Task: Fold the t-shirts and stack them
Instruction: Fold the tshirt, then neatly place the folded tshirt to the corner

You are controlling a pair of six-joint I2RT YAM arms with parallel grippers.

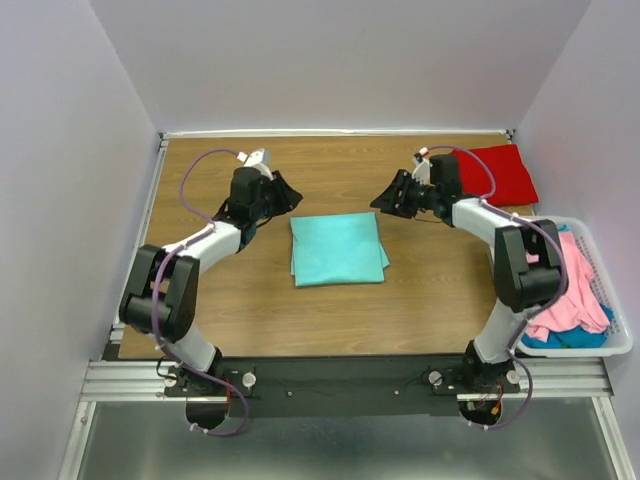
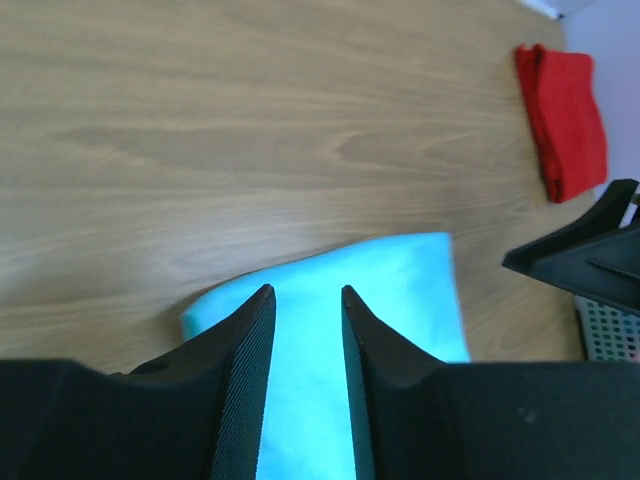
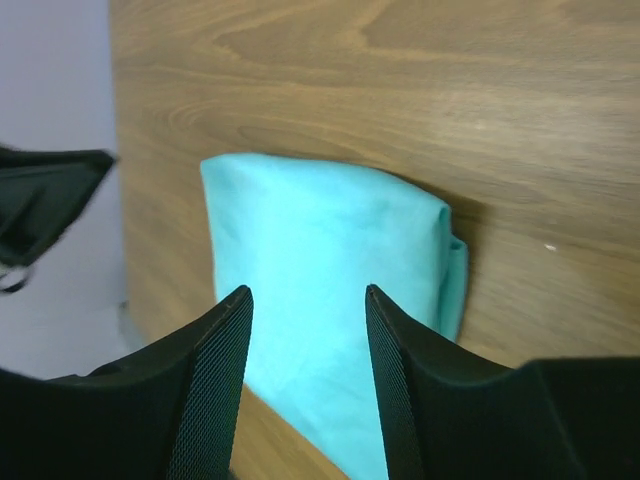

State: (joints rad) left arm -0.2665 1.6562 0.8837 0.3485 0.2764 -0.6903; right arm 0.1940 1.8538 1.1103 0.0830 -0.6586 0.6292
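A folded aqua-teal t-shirt (image 1: pixel 337 249) lies flat on the middle of the wooden table; it also shows in the left wrist view (image 2: pixel 330 320) and the right wrist view (image 3: pixel 320 270). A folded bright red t-shirt (image 1: pixel 497 172) lies at the back right, also seen in the left wrist view (image 2: pixel 562 120). My left gripper (image 1: pixel 288 196) is open and empty, just up-left of the teal shirt. My right gripper (image 1: pixel 385 198) is open and empty, just up-right of it. Pink t-shirts (image 1: pixel 572 280) and a blue-teal t-shirt (image 1: pixel 580 336) lie in the basket.
A white plastic basket (image 1: pixel 620 345) stands at the right edge of the table. Grey walls close in the table on the left, back and right. Bare wood (image 1: pixel 330 170) lies between the two grippers and behind the teal shirt.
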